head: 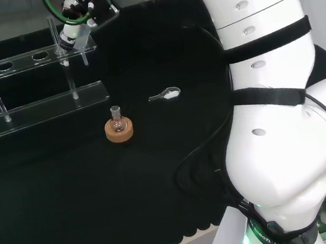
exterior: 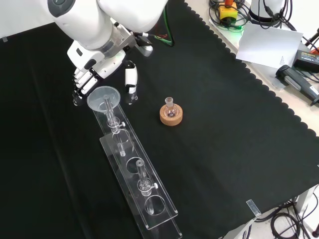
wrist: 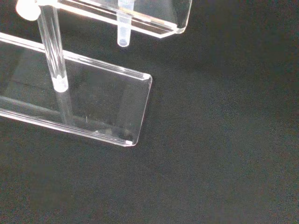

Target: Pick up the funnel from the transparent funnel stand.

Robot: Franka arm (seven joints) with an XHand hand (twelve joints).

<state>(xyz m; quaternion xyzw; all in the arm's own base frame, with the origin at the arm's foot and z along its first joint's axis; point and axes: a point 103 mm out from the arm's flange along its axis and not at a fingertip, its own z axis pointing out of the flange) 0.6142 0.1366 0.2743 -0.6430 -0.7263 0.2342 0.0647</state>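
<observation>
Clear funnel upright in end hole of transparent funnel stand, stem down

In the front view the funnel sits in the end hole of the funnel stand nearest the hand, which hangs just above and behind it. To the stand's right, well apart, a small flask rests in a cork ring on the table. In the head view a spoon lies right of the flask and behind it.

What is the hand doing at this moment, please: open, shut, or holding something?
Hand: open, holding nothing; its fingers hang just behind the funnel, which sits in the funnel stand.
</observation>
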